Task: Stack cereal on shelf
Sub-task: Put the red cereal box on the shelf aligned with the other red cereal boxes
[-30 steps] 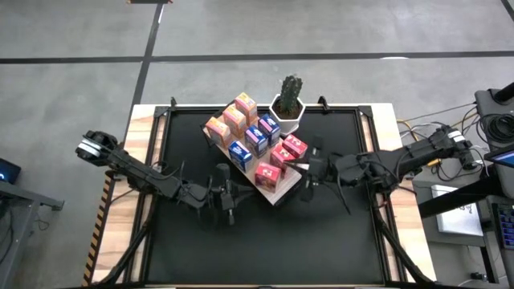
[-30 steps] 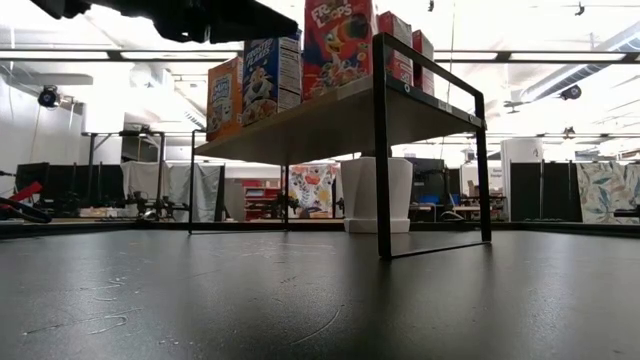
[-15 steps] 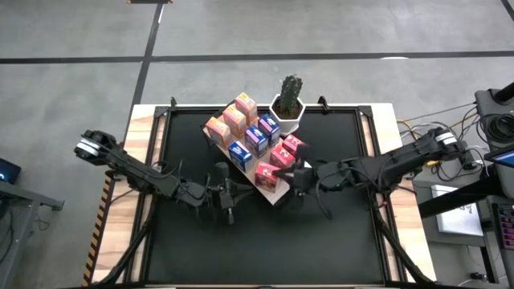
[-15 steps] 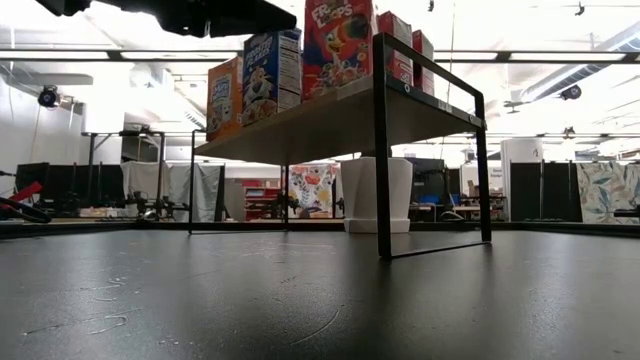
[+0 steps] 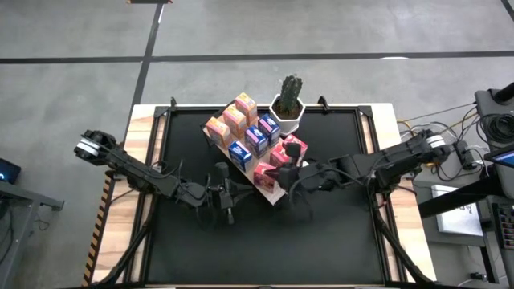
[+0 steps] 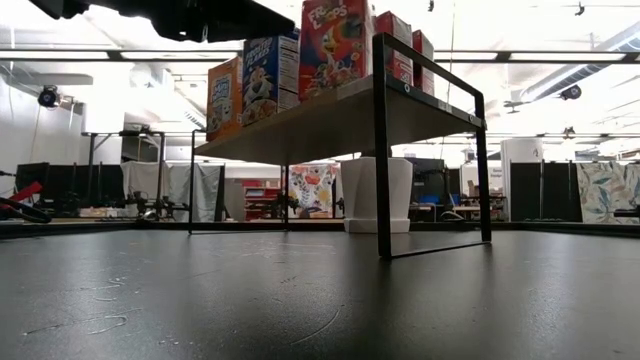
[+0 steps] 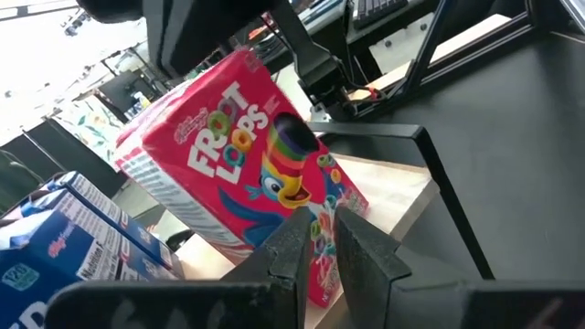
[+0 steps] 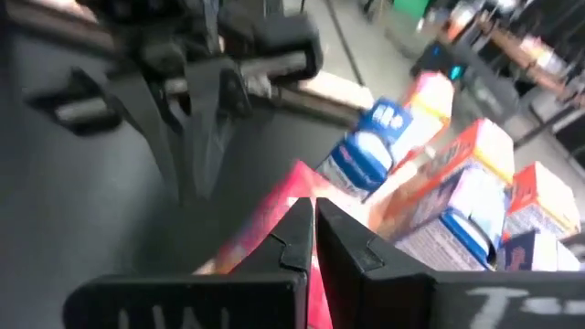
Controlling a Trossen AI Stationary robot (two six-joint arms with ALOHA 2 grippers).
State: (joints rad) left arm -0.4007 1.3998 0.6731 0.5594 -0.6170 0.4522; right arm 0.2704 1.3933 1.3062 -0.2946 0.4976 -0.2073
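The shelf stands mid-table on black legs, its light-wood board raised above the tabletop. Several cereal boxes stand on it in rows: orange, blue and pink. The nearest pink Froot Loops box stands upright at the shelf's near corner. My right gripper is shut against that box from the right. On the box's left my left gripper is shut but for a narrow slit, holding nothing. My right gripper pushes the nearest pink box with its shut fingertips, on the box's right-hand face near the top. It comes from the table's right, slanting slightly down. The box stands on the shelf board. My left gripper points at the box's printed face; I cannot tell whether it touches it.
A white pot with a green cactus stands on the table just beyond the shelf's far corner. The black tabletop spreads around the shelf, framed by pale wood edges. Cables and equipment lie off the right side.
My right gripper has moved toward the table's left, up to the nearest pink box, staying shut. The box has stayed upright and shifted toward the left on the shelf board. The other boxes stand as before.
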